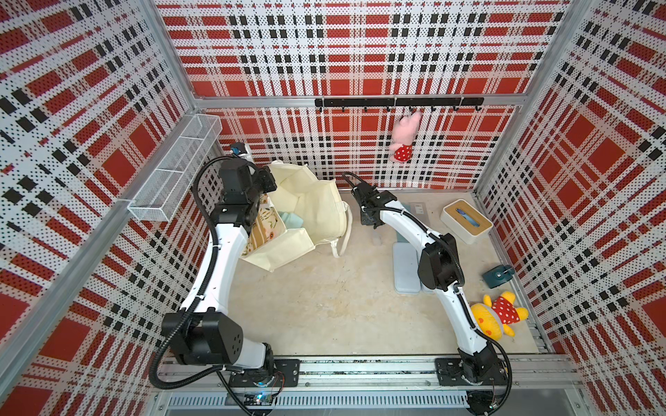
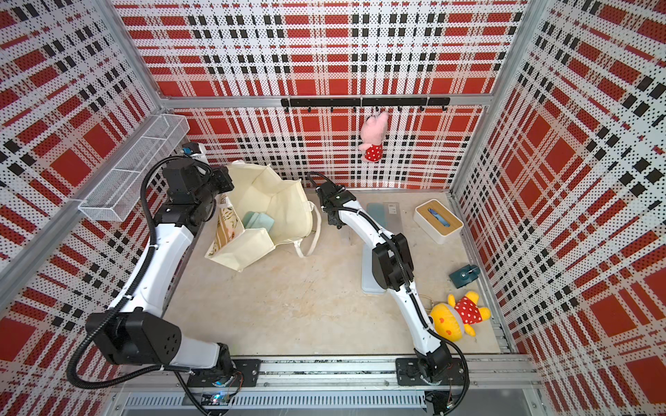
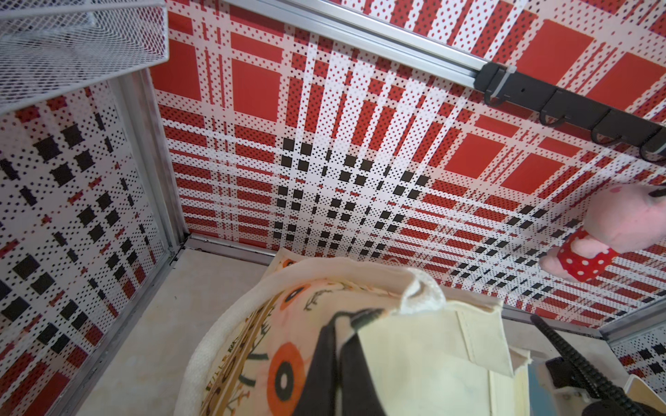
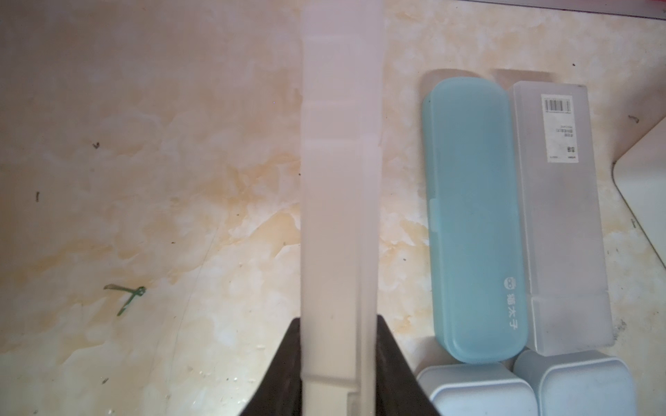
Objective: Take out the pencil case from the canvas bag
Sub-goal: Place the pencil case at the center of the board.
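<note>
Left gripper [image 3: 355, 318]: clenched on the rim of the tall cream canvas bag [image 3: 414, 363] with its botanical print. Only the left wrist view shows that pinch; in both top views the left arm covers it.

The bag stands far left with its mouth spread open, and its white looped handle [image 1: 342, 234] lies on the table to its right.

Right gripper [image 4: 338, 322]: grasping a frosted white translucent pencil case [image 4: 338, 180] between both fingers, long axis pointing at the beige marbled tabletop [image 4: 144, 180]. The case is outside the bag, just right of it, over bare table. Can't tell whether its end touches the table. In a top view the gripper [image 1: 371, 221] is seen from above and the held case is barely a faint smear below it.

Top views only: two pale green flat cases [image 2: 257, 220] lie inside the bag.

Right wrist view gives the detail on the table right of the held case:
- A blue translucent case [image 4: 475, 216] and a clear frosted case with a barcode label [image 4: 562, 216] lie side by side, touching.
- The ends of two pale grey-blue cases [image 4: 468, 389] lie nearer.

White box with wooden lid [image 1: 466, 221] sits far right; the wrist view catches only its corner.
</note>
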Action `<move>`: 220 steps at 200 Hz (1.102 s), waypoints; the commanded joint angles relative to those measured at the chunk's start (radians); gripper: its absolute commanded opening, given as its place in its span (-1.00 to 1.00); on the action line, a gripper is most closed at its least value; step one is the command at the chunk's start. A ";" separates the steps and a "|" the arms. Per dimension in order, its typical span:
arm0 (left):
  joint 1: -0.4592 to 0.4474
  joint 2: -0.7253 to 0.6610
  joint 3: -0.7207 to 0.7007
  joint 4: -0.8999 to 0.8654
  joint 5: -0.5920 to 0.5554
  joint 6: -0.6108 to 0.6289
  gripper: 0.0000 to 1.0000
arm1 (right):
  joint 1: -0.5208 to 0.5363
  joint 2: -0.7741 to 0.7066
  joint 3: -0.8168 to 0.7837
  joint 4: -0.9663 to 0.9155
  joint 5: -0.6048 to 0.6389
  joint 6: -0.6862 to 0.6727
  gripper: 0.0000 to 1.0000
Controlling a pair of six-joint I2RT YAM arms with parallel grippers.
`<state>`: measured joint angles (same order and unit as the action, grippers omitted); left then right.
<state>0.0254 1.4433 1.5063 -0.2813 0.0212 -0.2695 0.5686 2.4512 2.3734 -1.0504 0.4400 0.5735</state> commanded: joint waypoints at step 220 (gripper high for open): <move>0.048 -0.090 -0.032 0.148 0.039 -0.059 -1.00 | -0.054 -0.039 -0.103 0.207 -0.150 -0.083 0.22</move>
<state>0.0669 1.4136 1.4673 -0.2619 0.0463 -0.3145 0.5140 2.4989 2.2997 -0.9207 0.3305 0.4908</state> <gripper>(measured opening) 0.054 0.612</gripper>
